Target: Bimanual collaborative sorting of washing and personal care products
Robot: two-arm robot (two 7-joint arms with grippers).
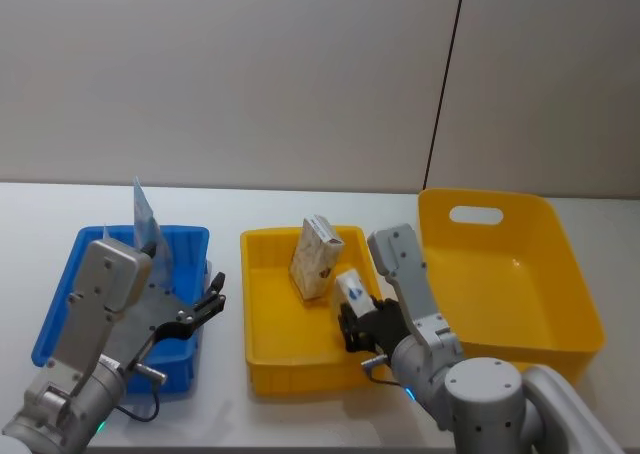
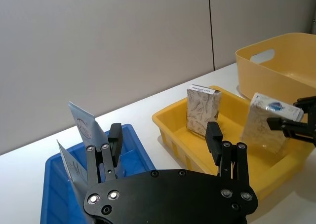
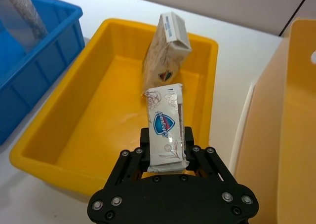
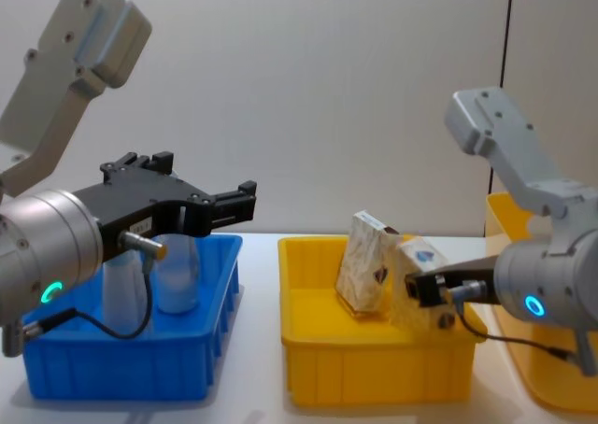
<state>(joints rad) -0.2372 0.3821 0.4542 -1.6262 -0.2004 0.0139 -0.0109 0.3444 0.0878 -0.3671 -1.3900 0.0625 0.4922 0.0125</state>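
My right gripper (image 1: 358, 324) is shut on a beige marbled carton (image 3: 165, 128) with a blue logo, held upright above the right side of the small yellow bin (image 1: 262, 374). A second carton (image 1: 316, 259) leans upright inside that bin toward its back. Pale blue-white tubes (image 1: 145, 219) stand upright in the blue bin (image 1: 60, 304). Over the blue bin's right side hovers my left gripper (image 1: 205, 304), open and holding nothing; the tubes (image 2: 89, 128) stand just behind its fingers (image 2: 114, 135).
A large yellow tub (image 1: 520, 274) with a handle cutout stands at the right, close beside the small yellow bin. White tabletop lies around the bins, and a grey wall rises behind.
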